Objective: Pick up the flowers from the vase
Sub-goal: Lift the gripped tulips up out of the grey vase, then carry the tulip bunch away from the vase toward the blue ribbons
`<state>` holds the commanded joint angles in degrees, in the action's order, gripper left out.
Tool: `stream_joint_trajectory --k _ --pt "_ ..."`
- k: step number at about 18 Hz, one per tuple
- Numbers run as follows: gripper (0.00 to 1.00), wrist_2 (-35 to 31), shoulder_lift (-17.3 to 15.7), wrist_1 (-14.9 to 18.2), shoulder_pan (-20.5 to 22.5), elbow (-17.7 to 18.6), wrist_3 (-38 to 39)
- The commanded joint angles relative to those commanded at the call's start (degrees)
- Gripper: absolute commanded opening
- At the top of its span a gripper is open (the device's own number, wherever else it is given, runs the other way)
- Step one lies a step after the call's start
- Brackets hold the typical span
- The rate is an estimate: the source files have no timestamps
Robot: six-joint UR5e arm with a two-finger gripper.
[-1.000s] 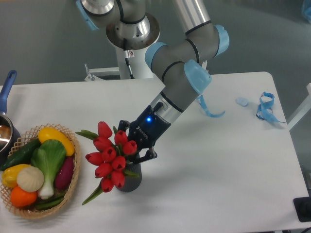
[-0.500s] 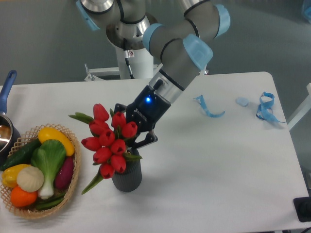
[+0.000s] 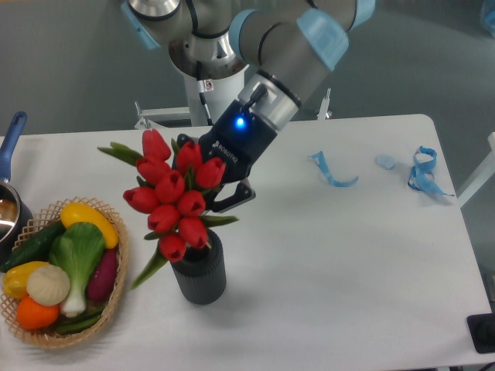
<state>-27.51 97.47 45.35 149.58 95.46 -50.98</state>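
Note:
The flowers [image 3: 172, 197], a bunch of red tulip buds with green leaves, hang tilted above the vase [image 3: 199, 273], a dark grey ribbed cylinder standing on the white table. Their lowest buds sit just over the vase's opening, and the stems are hidden behind the blooms. My gripper [image 3: 207, 193] comes in from the upper right and is shut on the bunch behind the buds; one dark finger [image 3: 234, 197] shows beside them.
A woven basket [image 3: 116, 290] of vegetables stands at the left front. A pot with a blue handle [image 3: 11, 139] is at the left edge. Blue ribbon scraps [image 3: 332, 174] and a blue strap [image 3: 424, 170] lie at the right rear.
My gripper has risen almost straight up with the flowers in it, lifting the bunch higher out of the vase. The vase has stayed in place.

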Motion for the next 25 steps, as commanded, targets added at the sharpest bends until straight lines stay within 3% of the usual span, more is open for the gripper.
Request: stream_joint_trajectory --k 5,9,15,25 --pt "0.31 3.5 -0.4 0.0 5.7 -1.2 1.3" --pt "0.31 3.5 0.0 -0.2 13.4 -1.5 -0.4" --pt "0.31 3.3 3.9 0.0 21.4 -1.6 -14.0" --pt "0.31 0.4 4.3 0.2 21.5 -0.4 -17.2"
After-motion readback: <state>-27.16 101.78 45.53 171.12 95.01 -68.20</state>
